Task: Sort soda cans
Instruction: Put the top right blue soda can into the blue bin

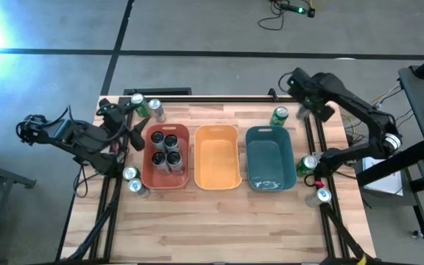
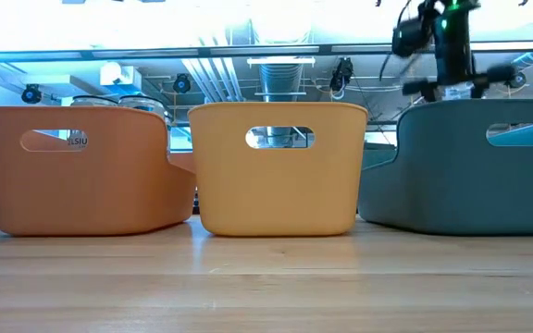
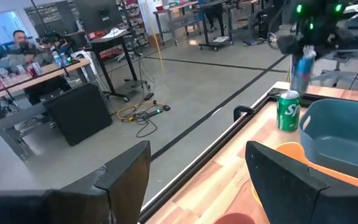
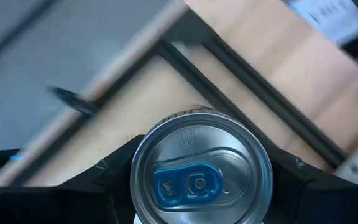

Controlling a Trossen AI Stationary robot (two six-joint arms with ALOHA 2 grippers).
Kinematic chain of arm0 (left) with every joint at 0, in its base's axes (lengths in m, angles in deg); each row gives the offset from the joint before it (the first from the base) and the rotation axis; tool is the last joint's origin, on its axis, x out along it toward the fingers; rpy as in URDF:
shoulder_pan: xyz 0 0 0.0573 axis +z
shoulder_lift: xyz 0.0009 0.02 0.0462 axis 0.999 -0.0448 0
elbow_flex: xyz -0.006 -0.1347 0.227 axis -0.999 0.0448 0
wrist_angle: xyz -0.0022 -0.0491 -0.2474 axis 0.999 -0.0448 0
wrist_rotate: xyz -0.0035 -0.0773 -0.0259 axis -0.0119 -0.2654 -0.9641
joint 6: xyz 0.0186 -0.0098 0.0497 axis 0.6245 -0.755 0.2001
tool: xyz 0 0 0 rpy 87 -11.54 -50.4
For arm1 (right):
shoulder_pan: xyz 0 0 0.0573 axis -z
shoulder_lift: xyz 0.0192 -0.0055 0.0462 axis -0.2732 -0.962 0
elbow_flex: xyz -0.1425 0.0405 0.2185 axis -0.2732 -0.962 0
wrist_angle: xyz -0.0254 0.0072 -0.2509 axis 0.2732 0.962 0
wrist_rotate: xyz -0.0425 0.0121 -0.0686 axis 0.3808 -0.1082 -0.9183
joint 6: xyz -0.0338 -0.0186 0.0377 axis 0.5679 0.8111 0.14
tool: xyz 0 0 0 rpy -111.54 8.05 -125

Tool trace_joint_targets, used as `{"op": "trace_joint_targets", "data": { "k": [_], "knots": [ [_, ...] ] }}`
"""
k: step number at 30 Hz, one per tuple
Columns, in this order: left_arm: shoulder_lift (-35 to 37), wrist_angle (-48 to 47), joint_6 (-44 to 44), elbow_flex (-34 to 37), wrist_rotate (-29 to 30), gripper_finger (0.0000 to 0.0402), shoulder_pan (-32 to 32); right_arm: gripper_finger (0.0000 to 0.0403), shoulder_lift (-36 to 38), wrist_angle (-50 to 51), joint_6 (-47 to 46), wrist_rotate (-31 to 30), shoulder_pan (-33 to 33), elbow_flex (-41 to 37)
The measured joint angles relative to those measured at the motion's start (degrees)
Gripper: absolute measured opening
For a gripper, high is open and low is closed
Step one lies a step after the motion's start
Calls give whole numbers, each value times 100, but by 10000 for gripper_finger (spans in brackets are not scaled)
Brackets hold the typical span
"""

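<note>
My right gripper (image 1: 305, 99) hangs over the table's far right part, shut on a silver-blue soda can (image 3: 302, 67) whose silver top has a blue tab (image 4: 199, 172). A green can (image 1: 279, 116) stands on the table just below and beside it, behind the teal bin (image 1: 269, 156). My left gripper (image 3: 197, 180) is open with nothing between its fingers, by the far left corner of the red bin (image 1: 147, 158). That bin holds several dark cans (image 1: 165, 149). The orange bin (image 1: 217, 158) stands between the other two. My right gripper pinches the silver-blue can between its two fingers (image 4: 107, 180), one on each side of the can's wall just under the top rim (image 4: 135, 167). The fingers come from above, pointing down. The can hangs below them about upright, lifted clear of the table.
A green can and a silver-blue can stand at the far left corner, and two more cans (image 1: 133, 180) at the left edge nearer me. At the right edge are a green can (image 1: 307, 164) and another can (image 1: 322, 195). Black rails run along the left, right and far edges.
</note>
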Motion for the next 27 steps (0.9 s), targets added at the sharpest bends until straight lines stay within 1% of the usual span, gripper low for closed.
{"op": "trace_joint_targets", "data": {
  "k": [4,7,10,12,16,18,20,22,25,27],
  "knots": [
    [64,5,199,-2,52,247,0,232,76,36,574,-257,-121,777],
    [73,17,224,-2,172,247,10,236,48,63,1239,-234,-325,1397],
    [82,50,224,-4,196,247,51,232,-48,161,1885,124,-616,1941],
    [80,100,224,-5,201,247,92,231,-107,158,2140,289,-948,2204],
    [15,144,152,-7,201,247,202,231,-184,143,2581,728,-1654,2476],
    [-18,148,-3,-7,200,247,263,234,-227,226,2613,1022,-2010,2490],
    [-25,197,-150,-7,199,247,305,234,-294,394,2366,1207,-2408,2448],
    [-19,291,-207,-7,200,247,320,234,-419,600,2093,1262,-2871,2395],
    [-8,463,-210,-7,200,247,319,233,-694,647,1749,1271,-3509,2299],
    [-8,549,-211,-7,199,247,319,234,-888,646,1595,1152,-3817,2232]
  ]
}}
